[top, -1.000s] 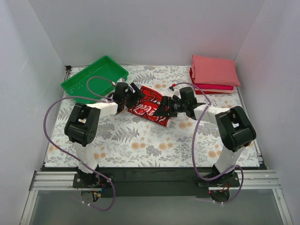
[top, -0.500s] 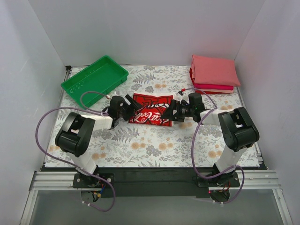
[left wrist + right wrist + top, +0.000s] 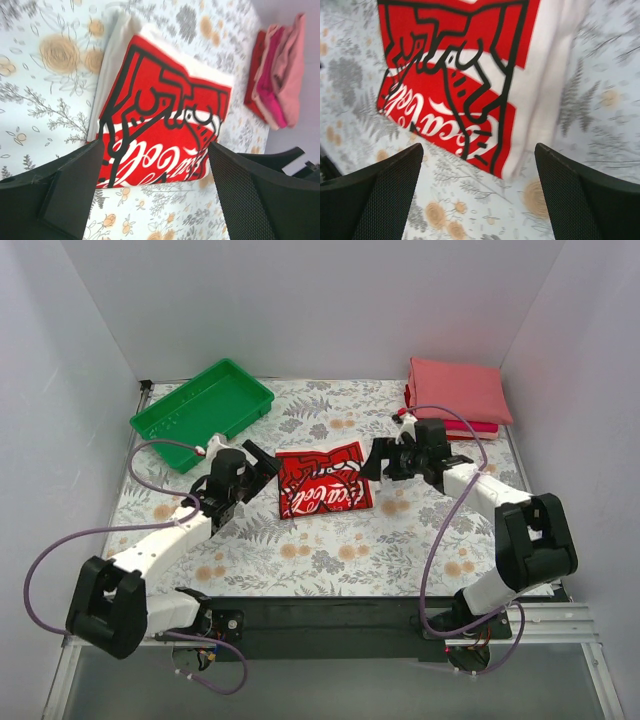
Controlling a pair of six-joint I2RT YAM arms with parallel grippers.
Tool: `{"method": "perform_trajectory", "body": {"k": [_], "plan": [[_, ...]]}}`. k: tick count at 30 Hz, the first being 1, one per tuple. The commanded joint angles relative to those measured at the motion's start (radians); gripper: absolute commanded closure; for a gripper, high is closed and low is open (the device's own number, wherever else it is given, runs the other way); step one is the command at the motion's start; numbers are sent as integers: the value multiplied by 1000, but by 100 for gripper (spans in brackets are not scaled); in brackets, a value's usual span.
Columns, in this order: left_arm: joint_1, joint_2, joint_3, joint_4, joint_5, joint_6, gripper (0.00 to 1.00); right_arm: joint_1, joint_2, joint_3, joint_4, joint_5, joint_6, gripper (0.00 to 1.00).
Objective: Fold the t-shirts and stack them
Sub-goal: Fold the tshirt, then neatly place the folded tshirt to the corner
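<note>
The white t-shirt with the red Coca-Cola print [image 3: 324,480] lies folded flat in the middle of the table, print up. It also shows in the left wrist view [image 3: 162,125] and in the right wrist view [image 3: 460,80]. My left gripper [image 3: 262,462] is open and empty just left of the shirt. My right gripper [image 3: 377,460] is open and empty just right of it. A stack of folded salmon-pink and red t-shirts [image 3: 457,398] sits at the back right and shows in the left wrist view [image 3: 277,75] too.
A green plastic tray [image 3: 203,401] stands at the back left. The table has a floral cloth [image 3: 330,550]. White walls close in the left, back and right sides.
Both grippers have let go of the Coca-Cola shirt and drawn back to its sides. The shirt, folded but at an angle between them before, now lies flat and straighter.
</note>
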Motion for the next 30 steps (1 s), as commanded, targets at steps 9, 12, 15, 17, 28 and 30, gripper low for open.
{"method": "perform_trajectory", "body": {"k": [9, 12, 15, 17, 28, 30], "plan": [[1, -213, 2, -209, -234, 10, 15, 54, 117, 275, -192, 315, -195, 2], [1, -213, -4, -212, -243, 10, 15, 77, 200, 336, -203, 342, -199, 2], [1, -202, -10, -212, -243, 13, 15, 93, 272, 376, -226, 354, -198, 6], [1, -196, -7, -222, -247, 19, 15, 102, 301, 401, -232, 379, -195, 7], [1, -205, -14, -229, -266, 27, 15, 189, 435, 414, -269, 454, -138, 28], [1, -211, -17, -229, -272, 27, 15, 206, 462, 413, -277, 486, -123, 31]]}}
